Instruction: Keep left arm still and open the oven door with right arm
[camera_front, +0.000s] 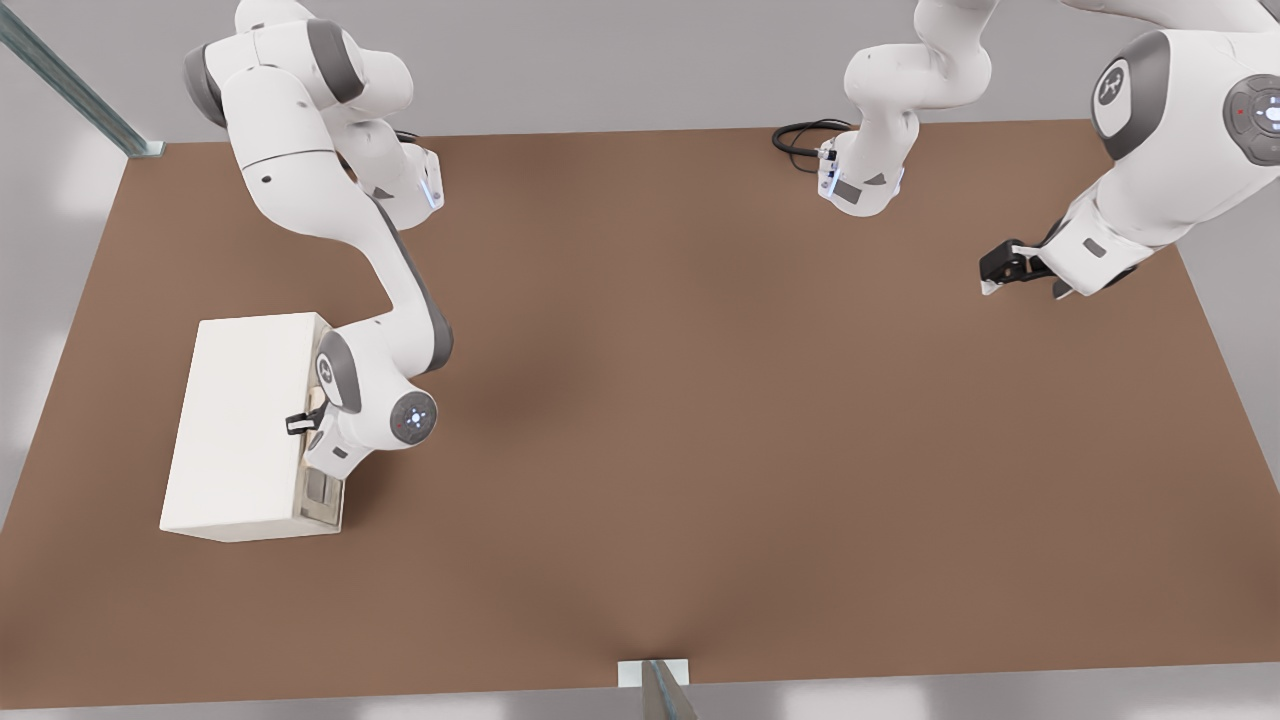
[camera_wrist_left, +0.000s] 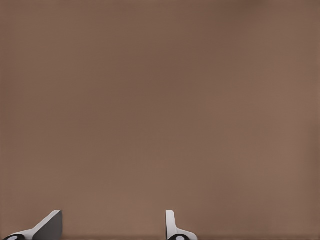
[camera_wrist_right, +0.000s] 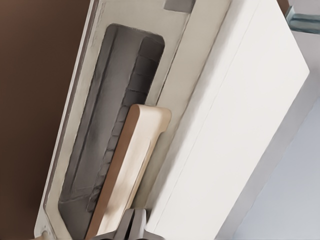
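The right arm's gripper (camera_front: 303, 422) sits at the oven door (camera_wrist_right: 95, 125) handle (camera_wrist_right: 131, 165); whether its fingers grip, I cannot tell. Pull steadily outward, following the hinge arc.

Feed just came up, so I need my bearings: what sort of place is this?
Likely a simulated test bench: a bare brown table, one small oven, and white arms, the right arm's claw at the oven door handle.
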